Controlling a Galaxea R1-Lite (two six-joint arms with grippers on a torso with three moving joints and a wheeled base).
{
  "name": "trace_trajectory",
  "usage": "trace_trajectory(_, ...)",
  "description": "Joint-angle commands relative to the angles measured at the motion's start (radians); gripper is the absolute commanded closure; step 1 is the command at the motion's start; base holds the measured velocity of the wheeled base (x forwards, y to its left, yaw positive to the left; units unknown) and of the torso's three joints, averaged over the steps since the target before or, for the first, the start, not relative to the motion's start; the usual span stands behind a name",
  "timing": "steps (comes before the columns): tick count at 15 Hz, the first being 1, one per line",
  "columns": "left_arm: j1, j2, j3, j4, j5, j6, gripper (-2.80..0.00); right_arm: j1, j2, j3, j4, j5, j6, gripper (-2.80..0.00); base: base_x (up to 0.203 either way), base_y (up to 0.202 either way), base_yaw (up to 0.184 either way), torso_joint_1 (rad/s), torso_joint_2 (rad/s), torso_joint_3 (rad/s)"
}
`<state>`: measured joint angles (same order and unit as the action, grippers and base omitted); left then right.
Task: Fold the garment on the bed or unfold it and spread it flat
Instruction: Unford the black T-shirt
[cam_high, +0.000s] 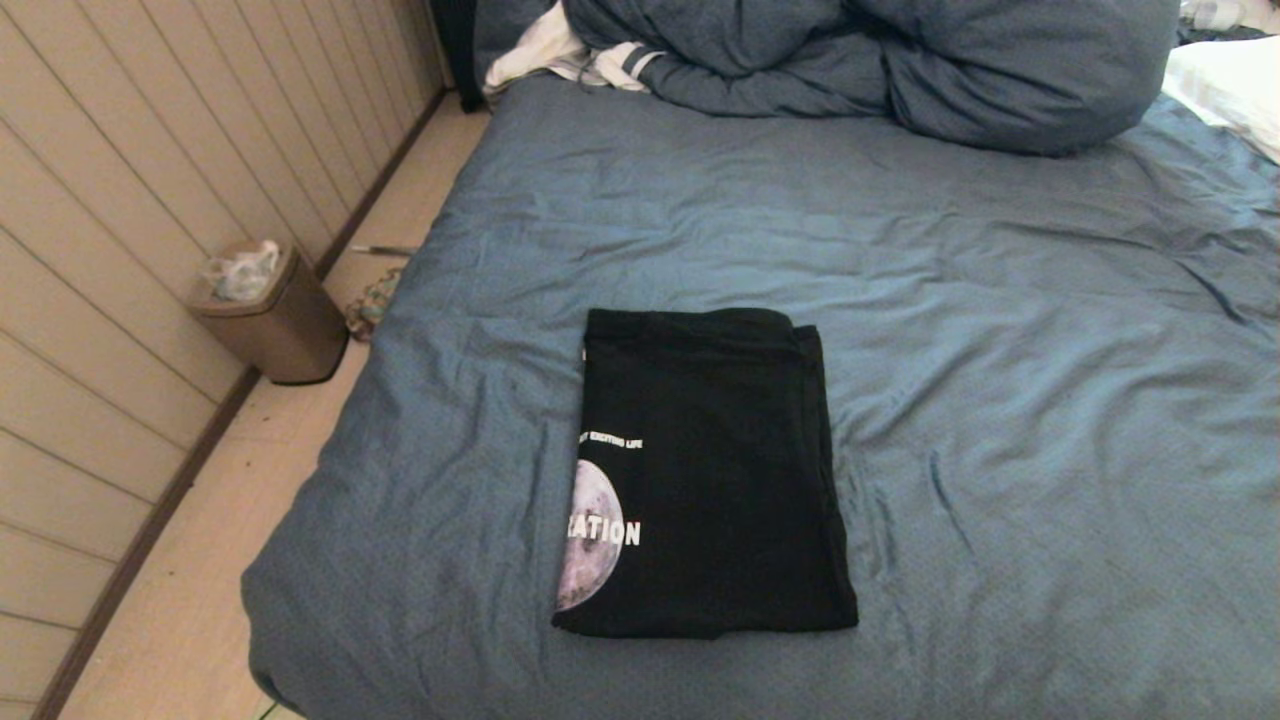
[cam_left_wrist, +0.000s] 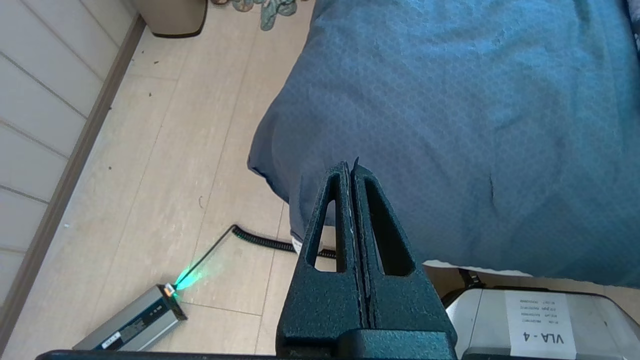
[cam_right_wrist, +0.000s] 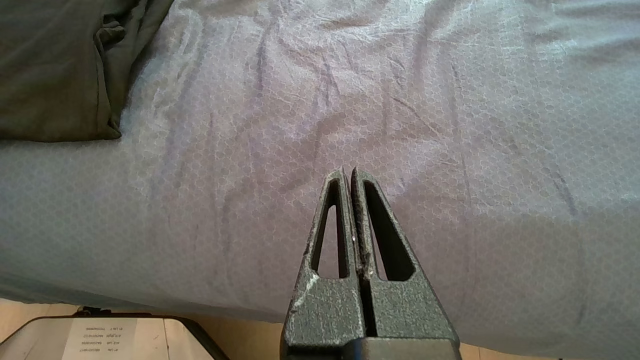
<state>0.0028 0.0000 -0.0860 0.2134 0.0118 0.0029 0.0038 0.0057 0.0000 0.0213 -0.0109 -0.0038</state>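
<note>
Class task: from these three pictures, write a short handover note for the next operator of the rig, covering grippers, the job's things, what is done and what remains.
Left gripper: shut, empty, parked over the bed's near left corner.
Right gripper: shut, empty, parked over the bed's near edge, apart from the garment.
Garment: black T-shirt, folded into a rectangle, moon print partly showing, lying on the bed.
Done: nothing by the arms yet.
Left: unfold the shirt and spread it flat.

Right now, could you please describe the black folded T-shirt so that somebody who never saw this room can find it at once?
Start from the big bed with the wrinkled slate-blue sheet, which has a bulky blue duvet heaped at its far end. On the near part of the sheet lies a black T-shirt folded into a neat rectangle. Unlike the white striped clothing beside the duvet, it shows a greyish-pink moon print with white lettering.
</note>
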Motion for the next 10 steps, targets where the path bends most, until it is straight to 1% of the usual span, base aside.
trace_trajectory(1, 0.002, -0.003, -0.004, -0.002, -0.001, 0.003, 0.0, -0.001, 0.0, 0.002, -0.001, 0.001, -0.003, 0.0, 0.0, 0.0, 0.0, 0.0, 0.0, 0.0)
trace_trajectory(3, 0.002, 0.039, -0.097, -0.023, -0.018, -0.001, 0.0, -0.001, 0.0, -0.01, 0.013, 0.002, -0.015, 0.0, 0.0, 0.0, 0.0, 0.0, 0.0, 0.0)
trace_trajectory(4, 0.002, 0.113, -0.168, -0.034, -0.026, -0.002, 0.0, 0.0, 0.015, -0.043, 0.028, 0.008, -0.025, 0.0, 0.0, 0.0, 0.0, 0.0, 0.0, 0.0)
trace_trajectory(6, 0.002, 0.294, -0.351, -0.059, -0.038, -0.004, 0.0, 0.001, 0.125, -0.201, 0.08, 0.017, -0.03, 0.0, 0.0, 0.0, 0.0, 0.0, 0.0, 0.0)
trace_trajectory(8, 0.002, 0.455, -0.536, -0.076, -0.052, -0.006, 0.0, 0.008, 0.315, -0.405, 0.109, 0.024, -0.023, 0.0, 0.0, 0.0, 0.0, 0.0, 0.0, 0.0)
trace_trajectory(10, 0.002, 0.605, -0.679, -0.081, -0.064, -0.011, 0.0, 0.032, 0.515, -0.599, 0.126, 0.033, 0.012, 0.0, 0.0, 0.0, 0.0, 0.0, 0.0, 0.0)
